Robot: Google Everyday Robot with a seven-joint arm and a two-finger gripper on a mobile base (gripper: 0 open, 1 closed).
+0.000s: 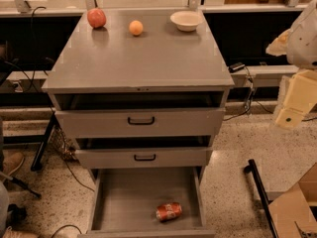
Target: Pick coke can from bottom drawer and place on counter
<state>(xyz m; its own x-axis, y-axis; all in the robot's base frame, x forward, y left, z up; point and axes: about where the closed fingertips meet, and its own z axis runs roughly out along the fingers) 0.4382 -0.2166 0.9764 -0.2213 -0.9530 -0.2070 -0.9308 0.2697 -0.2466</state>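
The coke can (169,211) is a small red-orange can with white lettering. It lies on its side near the front right of the bottom drawer (124,197), which is pulled wide open. The counter (143,58) is the glossy grey top of the cabinet. My gripper (290,114) hangs at the far right of the view, cream-coloured, beside the cabinet well above the height of the counter. It is far from the can and holds nothing that shows.
On the counter's far edge stand a red apple (96,18), an orange (135,28) and a white bowl (186,20). The two upper drawers (141,120) with black handles are slightly open. A cardboard box (296,205) and a black bar (257,185) lie at the lower right.
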